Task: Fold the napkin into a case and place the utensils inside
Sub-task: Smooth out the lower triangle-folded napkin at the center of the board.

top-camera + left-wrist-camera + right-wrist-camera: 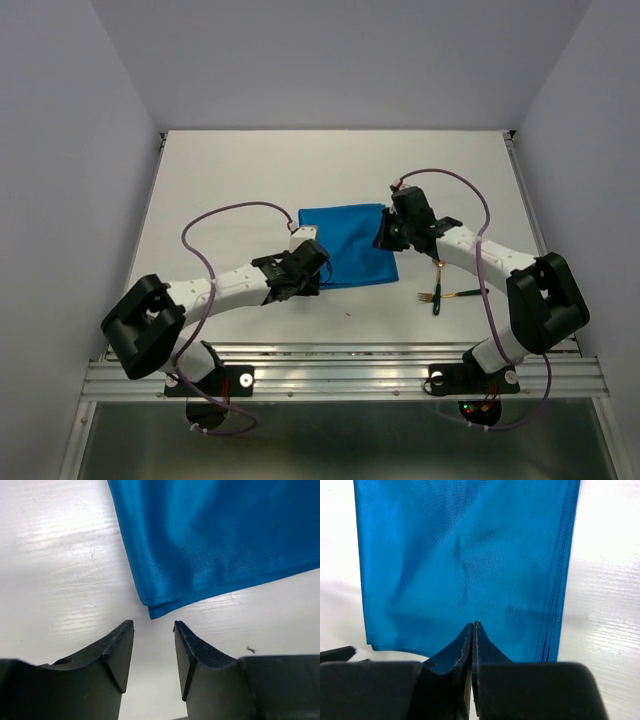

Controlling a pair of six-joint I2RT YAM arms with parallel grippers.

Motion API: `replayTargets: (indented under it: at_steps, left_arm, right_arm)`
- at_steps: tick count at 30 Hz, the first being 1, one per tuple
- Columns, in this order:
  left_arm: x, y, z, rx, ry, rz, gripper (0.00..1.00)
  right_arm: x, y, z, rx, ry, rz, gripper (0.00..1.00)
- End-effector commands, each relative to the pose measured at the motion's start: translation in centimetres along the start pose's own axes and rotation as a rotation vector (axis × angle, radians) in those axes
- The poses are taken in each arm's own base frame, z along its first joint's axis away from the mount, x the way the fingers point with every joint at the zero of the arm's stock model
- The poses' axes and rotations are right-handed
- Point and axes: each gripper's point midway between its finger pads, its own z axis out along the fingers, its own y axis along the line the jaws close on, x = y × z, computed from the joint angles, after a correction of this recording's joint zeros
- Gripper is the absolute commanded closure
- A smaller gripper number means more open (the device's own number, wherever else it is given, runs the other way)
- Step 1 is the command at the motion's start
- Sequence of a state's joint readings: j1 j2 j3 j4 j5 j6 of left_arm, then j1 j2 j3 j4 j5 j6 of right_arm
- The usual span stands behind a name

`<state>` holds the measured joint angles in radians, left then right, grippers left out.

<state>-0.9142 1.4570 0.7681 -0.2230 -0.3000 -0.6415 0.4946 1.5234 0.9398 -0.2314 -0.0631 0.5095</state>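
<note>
Top external view has the napkin (350, 245) lying as a folded, layered rectangle at mid-table, not yet a case and with nothing tucked in; the utensils (447, 295) lie on the table (240, 180) just to its right. Left gripper (153, 630) stands with jaws apart and empty, the cloth's near-left corner just ahead, likely lined up to pinch it for the next fold; right gripper (472, 630) is closed, tips over the cloth's right side, hovering above it.
</note>
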Motion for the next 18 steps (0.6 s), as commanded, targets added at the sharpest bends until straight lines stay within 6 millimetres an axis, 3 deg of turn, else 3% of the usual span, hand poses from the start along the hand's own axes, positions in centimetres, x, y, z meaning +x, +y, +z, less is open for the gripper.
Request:
replayTargets:
  at_steps: [1,4,6,11,15,18]
  left_arm:
    - [-4.6,-0.9,-4.2,0.064,-0.125,-0.041,0.51]
    - [-5.9,-0.9,-4.4,0.082,-0.154,-0.064,0.6]
    - [-6.5,-0.7,-3.9,0.089,-0.16,-0.08,0.61]
    - [-6.5,-0.1,-1.6,0.074,-0.135,-0.086,0.56]
    - [-6.5,-0.2,-0.5,0.067,-0.124,-0.083,0.59]
    - [-6.5,-0.4,0.2,0.076,-0.121,-0.08,0.62]
  right_arm:
    - [-1.6,2.0,-0.8,-0.046,-0.041,-0.029,0.96]
    - [-0.9,1.6,-0.4,-0.036,-0.023,-0.033,0.96]
    - [-0.1,1.0,-0.3,-0.02,-0.002,-0.037,0.96]
    - [1.0,-1.5,-0.9,0.085,-0.006,-0.027,0.71]
    - [2.1,-4.3,-1.9,0.208,-0.021,0.003,0.7]
    - [2.9,-4.9,-2.2,0.223,-0.013,0.014,0.69]
